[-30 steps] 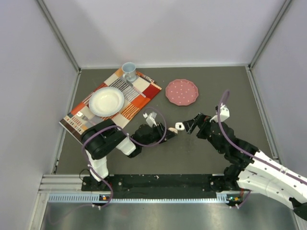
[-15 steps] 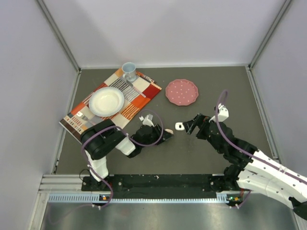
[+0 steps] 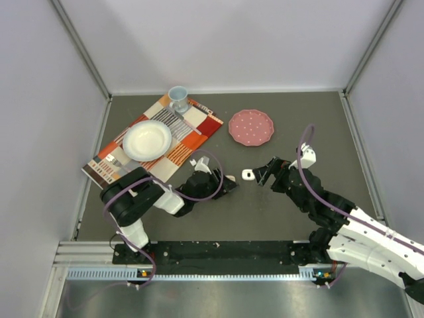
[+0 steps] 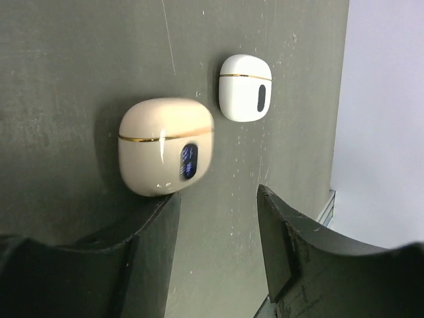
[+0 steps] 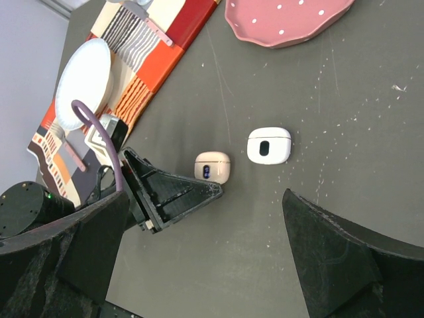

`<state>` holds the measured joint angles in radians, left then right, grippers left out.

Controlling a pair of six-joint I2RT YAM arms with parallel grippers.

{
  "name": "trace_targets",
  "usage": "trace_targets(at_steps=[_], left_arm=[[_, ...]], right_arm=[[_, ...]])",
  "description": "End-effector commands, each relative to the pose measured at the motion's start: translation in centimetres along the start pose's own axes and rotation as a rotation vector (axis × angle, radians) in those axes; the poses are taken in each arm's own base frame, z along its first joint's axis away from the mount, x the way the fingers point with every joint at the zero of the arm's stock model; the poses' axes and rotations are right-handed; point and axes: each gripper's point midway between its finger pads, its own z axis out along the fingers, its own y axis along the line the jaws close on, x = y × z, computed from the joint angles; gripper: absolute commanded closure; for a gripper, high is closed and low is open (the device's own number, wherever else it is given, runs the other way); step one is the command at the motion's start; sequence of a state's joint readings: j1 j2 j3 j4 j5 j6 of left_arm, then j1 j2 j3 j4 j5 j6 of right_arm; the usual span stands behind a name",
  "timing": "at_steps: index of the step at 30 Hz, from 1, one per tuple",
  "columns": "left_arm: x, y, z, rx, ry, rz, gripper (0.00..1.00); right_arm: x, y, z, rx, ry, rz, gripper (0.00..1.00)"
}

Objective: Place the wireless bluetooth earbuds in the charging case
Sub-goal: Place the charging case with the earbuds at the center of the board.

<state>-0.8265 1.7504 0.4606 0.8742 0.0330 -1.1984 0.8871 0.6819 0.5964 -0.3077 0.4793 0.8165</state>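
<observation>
Two small charging cases lie on the dark table, both with lids shut. The peach case point(image 4: 165, 146) point(image 5: 212, 166) sits just past the tip of one finger of my left gripper point(image 4: 215, 222) point(image 3: 228, 184). That gripper's jaws stand apart with nothing between them. The white case point(image 4: 244, 87) point(image 5: 269, 145) point(image 3: 247, 174) lies a little farther on. My right gripper point(image 5: 207, 218) point(image 3: 263, 173) hovers wide open above and beside the white case, holding nothing. The earbuds are out of view.
A pink dotted plate point(image 3: 251, 126) lies behind the cases. At the back left, a striped placemat point(image 3: 195, 132) carries a white plate point(image 3: 147, 140) and a pale blue cup point(image 3: 177, 98). Grey walls close in the table on three sides.
My left gripper's jaws have parted, and the peach case now lies free at the fingertip. The left arm's base link has swung left. The right arm has not moved.
</observation>
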Motion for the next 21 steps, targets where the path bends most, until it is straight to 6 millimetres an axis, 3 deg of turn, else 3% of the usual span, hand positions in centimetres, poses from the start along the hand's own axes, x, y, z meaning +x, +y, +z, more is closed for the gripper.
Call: trace_targets(at_steps=[1, 5, 12, 13, 15, 18, 19, 21], left_arm=[[-0.3, 1.2, -0.6, -0.058, -0.009, 0.039, 0.44], [-0.1, 1.8, -1.2, -0.079, -0.001, 0.044, 0.44], [-0.5, 1.0, -2.8, -0.089, 0.01, 0.141, 0.41], [-1.8, 0.0, -3.3, -0.08, -0.045, 0.184, 0.33], [-2.5, -0.4, -4.2, -0.093, -0.067, 0.251, 0.32], [-5.3, -3.0, -6.8, -0.073, -0.17, 0.343, 0.29], [-5.9, -2.3, -7.5, -0.129, -0.193, 0.368, 0.28], [-7.4, -2.3, -8.7, -0.17, -0.247, 0.444, 0.12]], right_arm=[[-0.9, -0.1, 0.0, 0.015, -0.028, 0.019, 0.01], [-0.9, -0.1, -0.1, 0.011, -0.03, 0.021, 0.01], [-0.9, -0.3, -0.1, 0.02, -0.032, 0.02, 0.01], [-1.0, -0.5, -0.1, 0.027, -0.037, 0.011, 0.01], [-1.2, -0.6, -0.1, 0.037, -0.044, -0.002, 0.01], [-1.5, -1.6, 0.2, 0.076, -0.052, -0.034, 0.01], [-1.4, -1.9, 0.3, 0.08, -0.042, -0.052, 0.01], [-1.4, -2.8, 0.5, 0.114, -0.027, -0.066, 0.01]])
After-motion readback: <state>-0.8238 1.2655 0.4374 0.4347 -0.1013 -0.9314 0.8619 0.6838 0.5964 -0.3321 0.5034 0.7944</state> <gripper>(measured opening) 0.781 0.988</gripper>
